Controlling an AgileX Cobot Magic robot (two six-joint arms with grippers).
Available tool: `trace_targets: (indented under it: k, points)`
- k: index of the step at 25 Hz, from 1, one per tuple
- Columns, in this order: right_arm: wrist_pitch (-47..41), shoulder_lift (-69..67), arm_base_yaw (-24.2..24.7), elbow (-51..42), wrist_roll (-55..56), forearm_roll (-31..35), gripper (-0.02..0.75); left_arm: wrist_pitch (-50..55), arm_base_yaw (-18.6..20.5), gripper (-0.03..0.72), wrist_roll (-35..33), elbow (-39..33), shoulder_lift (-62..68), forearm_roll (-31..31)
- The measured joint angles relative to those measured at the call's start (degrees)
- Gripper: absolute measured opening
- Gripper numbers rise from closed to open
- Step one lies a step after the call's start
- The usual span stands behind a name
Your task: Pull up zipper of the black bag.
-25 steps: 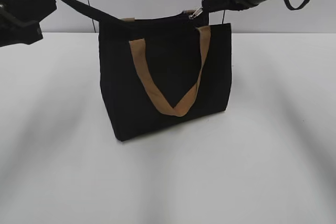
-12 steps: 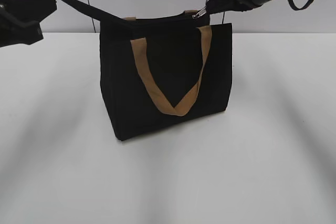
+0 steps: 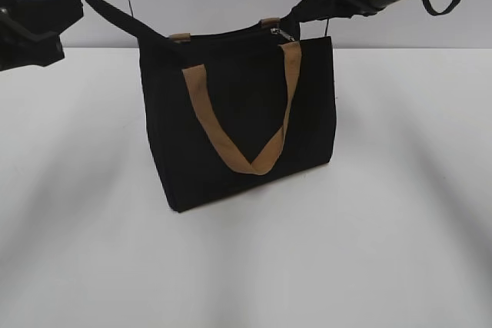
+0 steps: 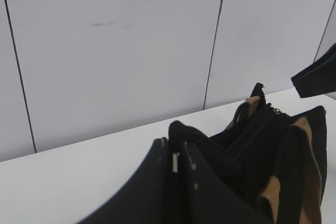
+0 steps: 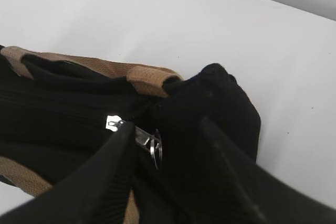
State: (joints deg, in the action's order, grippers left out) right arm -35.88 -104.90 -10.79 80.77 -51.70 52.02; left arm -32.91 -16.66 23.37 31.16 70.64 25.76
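your black bag [image 3: 238, 124] stands on the white table [image 3: 384, 228]. your left gripper [image 4: 176, 163] is pinched on the bag's black end tab [image 3: 115, 11]. your right gripper [image 5: 157, 150] is letting go of the zipper [image 5: 135, 131] at the bag's top.

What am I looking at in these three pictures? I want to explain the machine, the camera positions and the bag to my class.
It is a two-armed robot. One camera looks at the white table from the front; the other two ride on the wrists. A black bag with tan strap handles stands on the table. The left end effector is shut on a black fabric tab at the bag's end, stretching it taut. The right end effector is letting go of the silver pull tab of the zipper on top.
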Motion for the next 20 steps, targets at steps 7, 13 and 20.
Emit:
trace_targets:
  k: [7,13,20]
  points:
    - [-1.4,0.0,0.0,0.0,0.1,-0.3,0.457,1.5,0.0,0.236,0.0,0.0,0.0,-0.2]
    - [-1.7,1.1,0.0,0.0,0.2,-4.6,0.472,6.0,0.0,0.417,0.0,0.1,-0.1,-0.5]
    - [-4.2,4.8,0.0,0.0,2.4,-14.1,0.472,27.4,0.0,0.428,1.6,6.6,-1.3,-1.7]
